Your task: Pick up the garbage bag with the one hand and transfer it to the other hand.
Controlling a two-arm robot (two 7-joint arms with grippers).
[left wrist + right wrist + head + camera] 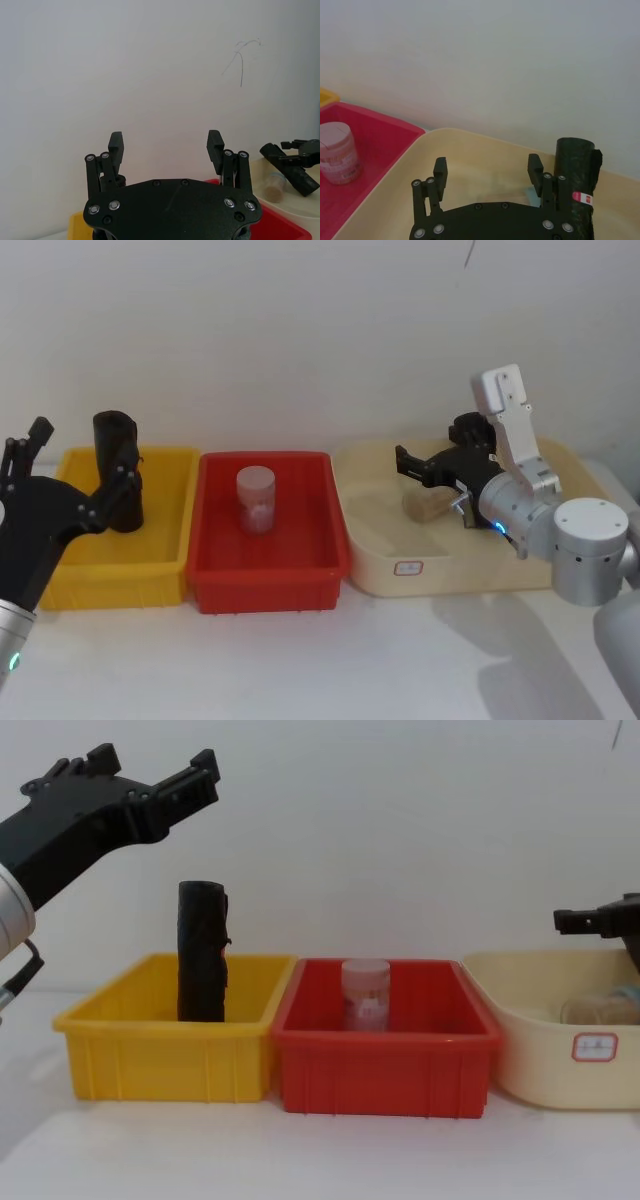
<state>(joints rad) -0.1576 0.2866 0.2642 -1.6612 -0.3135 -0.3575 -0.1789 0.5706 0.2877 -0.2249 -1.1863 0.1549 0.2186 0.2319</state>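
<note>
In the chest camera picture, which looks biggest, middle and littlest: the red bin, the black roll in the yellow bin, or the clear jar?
1. Red bin, the widest thing.
2. Black roll, standing upright in the yellow bin.
3. Clear jar, inside the red bin, shortest.

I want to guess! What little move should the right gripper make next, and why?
Probably slide the open right gripper sideways until the labelled garbage bag sits between its fingers: the bag is in the beige tub just outside one finger, ungripped. The left gripper hovers above the yellow bin.

left bin (160, 570): roll (117, 472) upright | middle bin (268, 585): jar (256, 499) | right tub (470, 575): garbage bag (576, 187)
</note>
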